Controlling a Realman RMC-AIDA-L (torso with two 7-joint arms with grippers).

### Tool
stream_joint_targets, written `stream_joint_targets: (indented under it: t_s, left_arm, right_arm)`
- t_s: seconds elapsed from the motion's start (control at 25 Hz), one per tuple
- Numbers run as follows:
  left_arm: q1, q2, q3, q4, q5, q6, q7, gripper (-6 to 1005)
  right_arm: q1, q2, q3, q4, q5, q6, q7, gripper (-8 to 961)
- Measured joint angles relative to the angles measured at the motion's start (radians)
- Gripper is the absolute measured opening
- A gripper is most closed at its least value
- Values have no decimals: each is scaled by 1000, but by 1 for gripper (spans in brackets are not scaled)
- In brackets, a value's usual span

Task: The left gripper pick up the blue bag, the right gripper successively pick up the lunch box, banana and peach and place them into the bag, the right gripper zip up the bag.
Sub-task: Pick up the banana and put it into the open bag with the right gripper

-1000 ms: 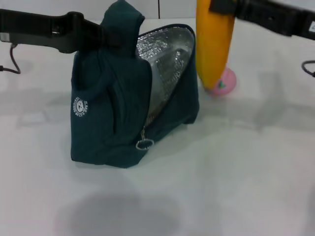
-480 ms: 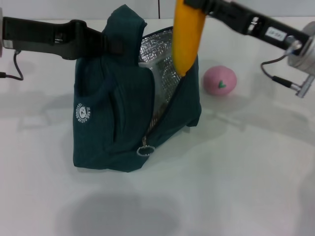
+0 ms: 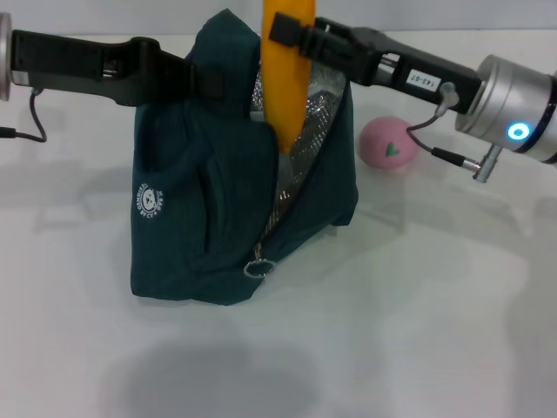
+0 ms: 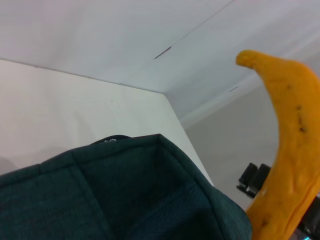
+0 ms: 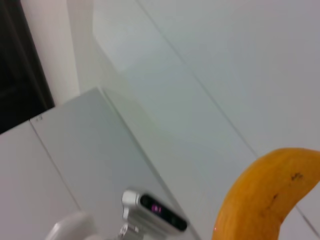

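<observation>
While left gripper (image 3: pixel 204 83) pinches bag (image 3: pixel 209 218) top, right gripper (image 3: pixel 287 33), clamping banana (image 3: pixel 285 78), has moved it from beside peach (image 3: pixel 388 142) over the opening; release next.

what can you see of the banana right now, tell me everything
The banana is yellow-orange with a few small dark specks, smooth-skinned and gently curved. It hangs nearly upright, its upper end cut off by the head view's top edge. The right end effector grips it around the middle. Its lower tip dips into the open mouth of the blue bag, in front of the silver foil lining.
</observation>
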Motion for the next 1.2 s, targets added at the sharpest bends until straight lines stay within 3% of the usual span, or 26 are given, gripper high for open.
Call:
stream_joint_targets:
  t_s: [1.2]
  left_arm:
    - [9, 1, 0, 0, -1, 2, 7, 56]
  right_arm:
    - [-9, 0, -5, 75, -116, 34, -49, 451]
